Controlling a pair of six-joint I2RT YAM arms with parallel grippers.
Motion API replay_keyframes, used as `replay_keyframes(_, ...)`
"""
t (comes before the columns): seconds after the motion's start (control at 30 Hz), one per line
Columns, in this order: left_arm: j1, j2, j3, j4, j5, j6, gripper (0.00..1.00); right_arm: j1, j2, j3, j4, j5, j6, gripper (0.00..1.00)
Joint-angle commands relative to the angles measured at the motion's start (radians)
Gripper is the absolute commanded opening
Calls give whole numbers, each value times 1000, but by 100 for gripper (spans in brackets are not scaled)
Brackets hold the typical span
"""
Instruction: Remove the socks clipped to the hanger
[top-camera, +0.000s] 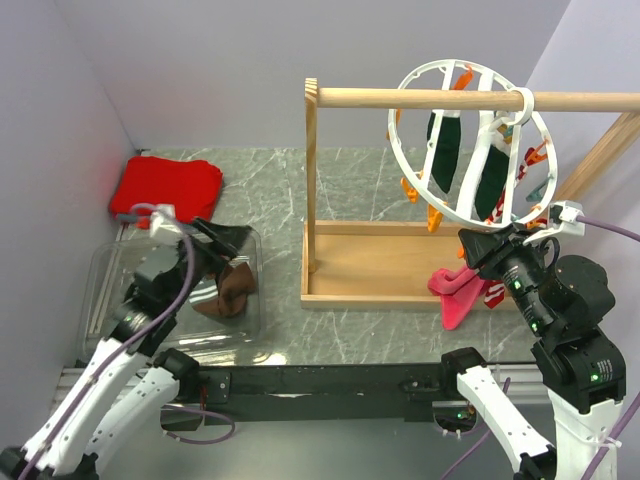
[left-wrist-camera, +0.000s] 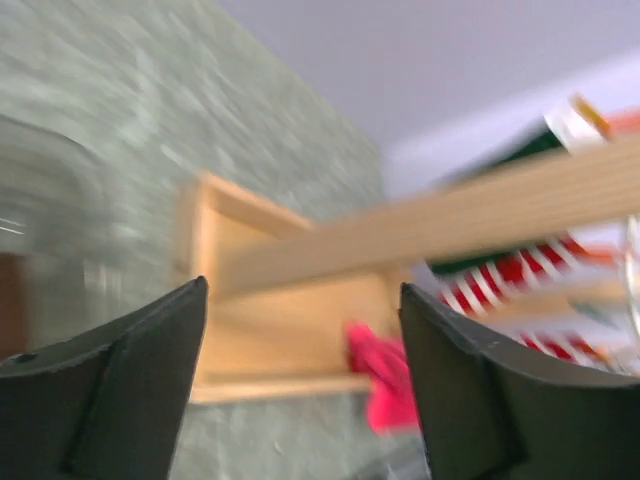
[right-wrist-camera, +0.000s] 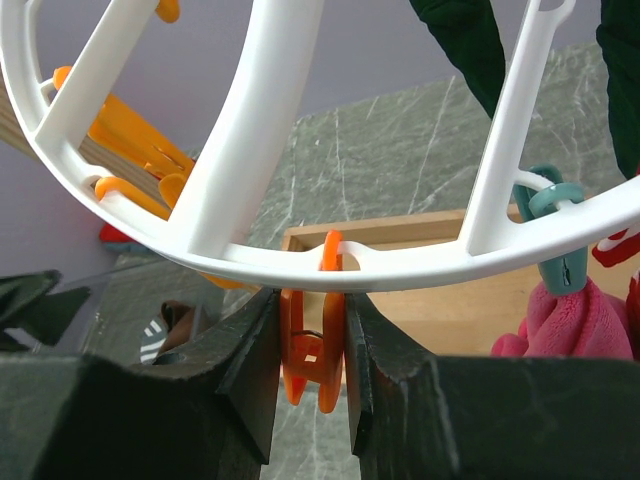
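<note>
From above we saw the left gripper (top-camera: 225, 238) beside a brown-ended sock (top-camera: 235, 285) in a clear plastic tub (top-camera: 108, 292), left wrist, fingers (left-wrist-camera: 150, 350) wide, empty, right wrist, right gripper (right-wrist-camera: 312, 330) pinching an orange plastic clip (right-wrist-camera: 312, 365) hung from the white ring-shaped plastic hanger (right-wrist-camera: 250, 130), dark green socks (right-wrist-camera: 470, 50) above its fingers

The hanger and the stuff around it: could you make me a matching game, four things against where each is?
Things: 1 red cloth; 2 dark green socks; 3 pink cloth; 4 right tool.
Places: A hanging inside the white hanger; B shut on an orange clip; C far left of the table; D over the front edge of the wooden tray.
Pairs: 1-C, 2-A, 3-D, 4-B.
</note>
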Motion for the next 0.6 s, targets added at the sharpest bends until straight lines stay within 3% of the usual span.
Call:
replay_keyframes(0.0,-20,125,-109,342,382,-98,74,1,10,8,-14,-32,-15,0)
replay_keyframes(0.03,-44,162,-99,368,382,-100,74,1,12,8,-15,-32,-16,0)
replay_keyframes(0.07,-136,223,-84,371,350,-89,73,1,13,9,-17,-33,-16,0)
replay_keyframes(0.13,-263,264,-42,376,192,-43,74,1,13,9,-21,-32,-18,0)
replay_keyframes(0.17,-390,296,-36,416,133,-25,73,2,12,9,-21,-27,-19,0)
replay_keyframes(0.27,-565,375,-37,500,19,-19,71,1,9,9,-24,-16,-21,0)
replay_keyframes(0.43,-725,564,-37,735,-75,30,70,1,10,3,-21,-24,-15,0)
replay_keyframes(0.57,-804,828,47,907,-81,273,90,1,4,-3,-23,-21,-9,0)
